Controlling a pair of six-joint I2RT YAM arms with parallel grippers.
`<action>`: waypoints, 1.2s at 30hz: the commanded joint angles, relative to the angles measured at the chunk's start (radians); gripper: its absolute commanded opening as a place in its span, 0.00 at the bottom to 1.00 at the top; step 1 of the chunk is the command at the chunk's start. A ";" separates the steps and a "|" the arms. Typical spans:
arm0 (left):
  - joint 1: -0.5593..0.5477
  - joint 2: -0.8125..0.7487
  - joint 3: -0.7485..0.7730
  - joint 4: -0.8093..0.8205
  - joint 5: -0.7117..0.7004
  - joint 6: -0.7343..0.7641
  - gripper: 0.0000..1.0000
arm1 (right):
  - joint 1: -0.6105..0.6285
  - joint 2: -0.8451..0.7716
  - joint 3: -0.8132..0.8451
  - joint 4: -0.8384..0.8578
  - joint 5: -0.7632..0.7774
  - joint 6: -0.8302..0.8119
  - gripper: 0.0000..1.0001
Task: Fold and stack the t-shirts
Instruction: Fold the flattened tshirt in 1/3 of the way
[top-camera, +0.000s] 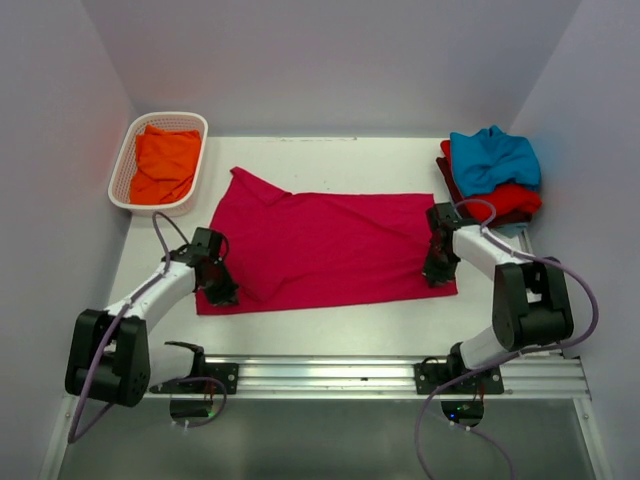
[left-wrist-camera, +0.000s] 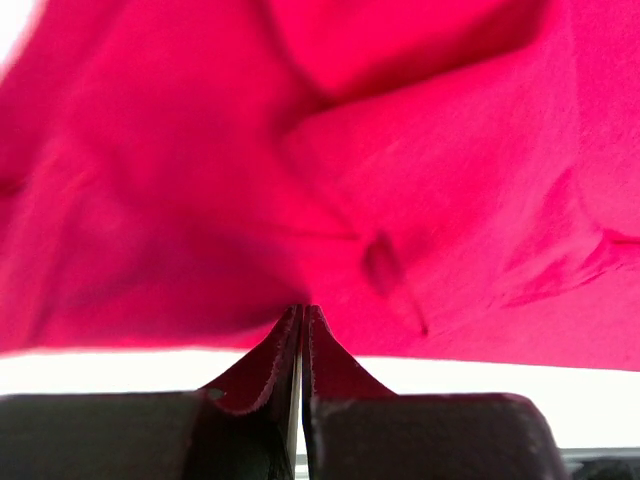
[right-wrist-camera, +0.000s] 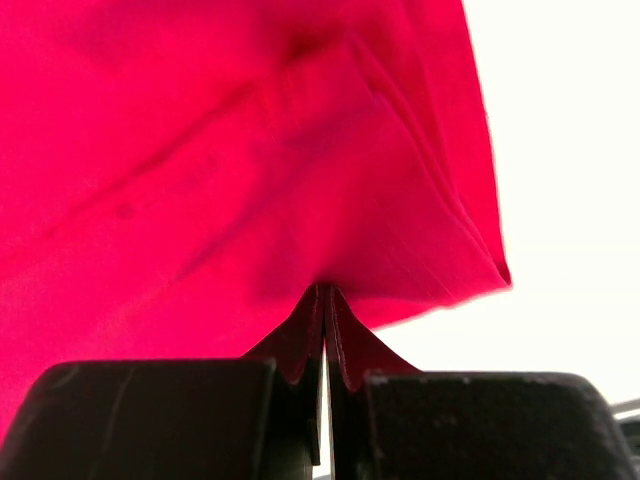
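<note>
Robot lab bench, boxed test cell.
White table (top-camera: 330, 332) shut in by plain pale panels (top-camera: 330, 60) left, far, right. Left arm (top-camera: 140, 305) and right arm (top-camera: 510, 280) bolted to an aluminium rail (top-camera: 330, 375) on the near edge, purple cable (top-camera: 596, 303) trailing. Props: lattice basket (top-camera: 120, 172) far left, piled t-shirts (top-camera: 490, 165) far right, crimson-pink shirt (top-camera: 330, 245) spread mid-table.

We reach both arms forward from our bases, elbows bent low. Our left arm (top-camera: 150, 297) angles inward to the right, wrist tipped down, and the left gripper (top-camera: 218, 290) sits low with its jaws pressed together on an edge of the crimson-pink t-shirt (top-camera: 330, 245). Our right arm (top-camera: 487, 252) folds inward to the left. The right gripper (top-camera: 438, 272) points down, its jaws likewise clamped on that shirt's edge.
</note>
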 joint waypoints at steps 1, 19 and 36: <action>0.003 -0.098 0.071 -0.106 -0.086 0.008 0.05 | -0.001 -0.124 0.003 -0.039 -0.048 -0.042 0.00; 0.004 -0.234 0.058 0.389 -0.124 0.082 0.73 | 0.673 0.116 0.426 0.173 -0.228 -0.228 0.52; 0.145 -0.357 -0.020 0.348 -0.184 0.085 0.91 | 0.940 0.529 0.878 0.015 -0.167 -0.254 0.52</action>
